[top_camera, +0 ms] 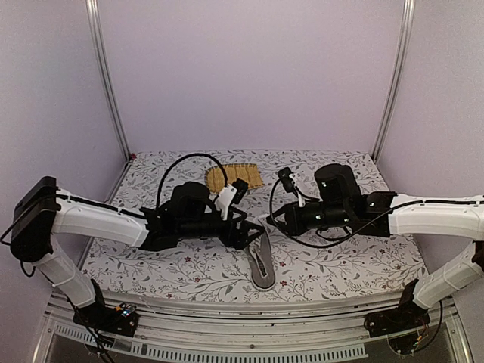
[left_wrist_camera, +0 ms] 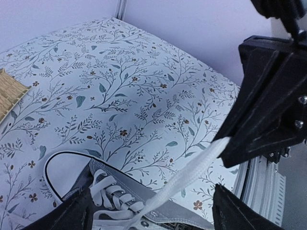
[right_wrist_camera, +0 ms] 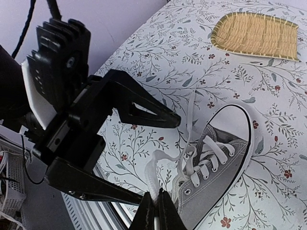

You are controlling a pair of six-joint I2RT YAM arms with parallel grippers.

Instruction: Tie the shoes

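Observation:
The grey sneaker (top_camera: 262, 265) with white laces lies on the floral tablecloth between the two arms, its white toe cap pointing away from the bases. It also shows in the right wrist view (right_wrist_camera: 225, 177) and the left wrist view (left_wrist_camera: 136, 190). My right gripper (right_wrist_camera: 156, 206) is shut on one white lace (right_wrist_camera: 154, 167) and holds it up and off to the shoe's side. In the left wrist view this lace (left_wrist_camera: 192, 172) runs slack from the eyelets to the right gripper (left_wrist_camera: 229, 143). My left gripper (left_wrist_camera: 153, 211) is open, its jaws either side of that lace above the shoe. A second lace end (right_wrist_camera: 191, 115) lies loose.
A yellow woven bamboo mat (top_camera: 234, 177) lies at the back of the table behind the left gripper; it also shows in the right wrist view (right_wrist_camera: 254, 36). The table's metal front rail (top_camera: 249, 333) runs just in front of the shoe. Pale walls enclose the table.

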